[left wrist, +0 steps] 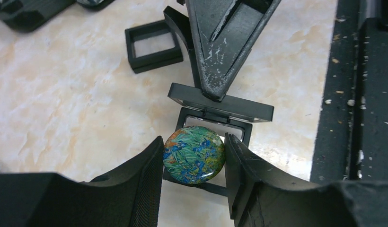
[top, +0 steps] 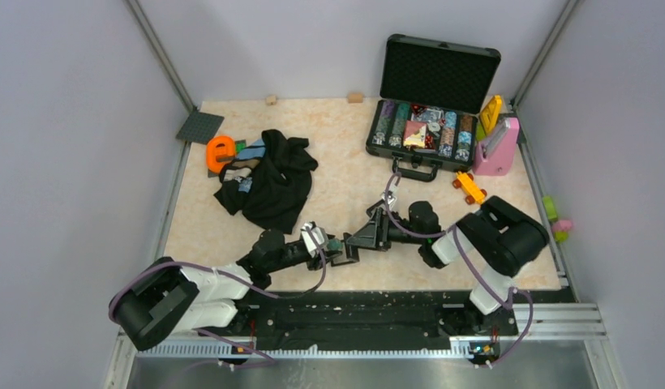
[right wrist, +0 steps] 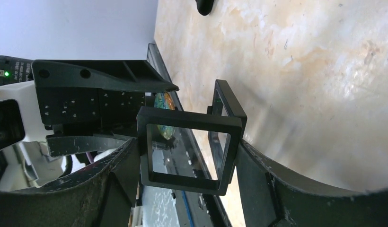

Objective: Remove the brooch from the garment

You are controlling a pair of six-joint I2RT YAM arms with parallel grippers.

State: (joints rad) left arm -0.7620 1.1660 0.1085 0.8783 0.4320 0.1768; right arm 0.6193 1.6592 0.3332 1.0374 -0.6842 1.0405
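On the pale marbled tabletop (top: 345, 154), the garment (top: 272, 182) lies well left of and behind the black frame (right wrist: 192, 118). Just over that frame, the left pincer (left wrist: 192, 161) grips the brooch (left wrist: 194, 154) by its edges. The right pincer (right wrist: 187, 151) clamps the frame's raised lid.

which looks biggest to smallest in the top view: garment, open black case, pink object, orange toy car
Largest to smallest in the top view:
1. open black case
2. garment
3. pink object
4. orange toy car
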